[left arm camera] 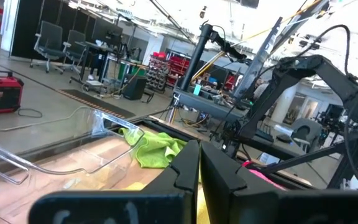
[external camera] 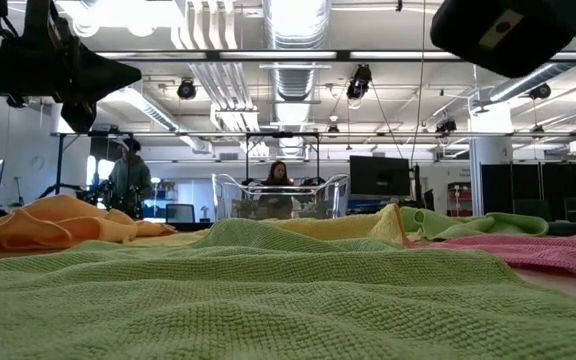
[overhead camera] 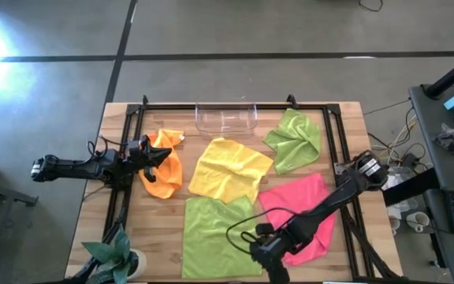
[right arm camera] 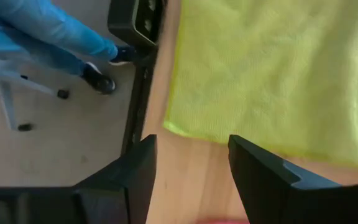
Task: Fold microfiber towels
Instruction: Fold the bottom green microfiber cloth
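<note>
From overhead I have five towels spread on the wooden table [overhead camera: 117,118]. The orange towel [overhead camera: 164,175] is bunched at the left, the yellow towel [overhead camera: 228,170] lies in the middle, one lime green towel [overhead camera: 296,140] is crumpled at the far right, the flat lime green towel [overhead camera: 215,237] lies along the near edge, and the pink towel [overhead camera: 302,207] is to its right, partly covered by my right arm. The clear plastic tray [overhead camera: 225,118] sits at the far edge.

My left gripper [overhead camera: 162,155] is over the orange towel, its fingers pressed together and holding nothing (its wrist view shows them meeting). My right gripper [overhead camera: 260,246] hangs over the gap between the flat green towel and the pink one, fingers spread apart above the bare wood. Its wrist view catches the green towel's edge [right arm camera: 266,74] and, beyond the table, a person's blue-clad leg [right arm camera: 48,31], cut off at the frame.
</note>
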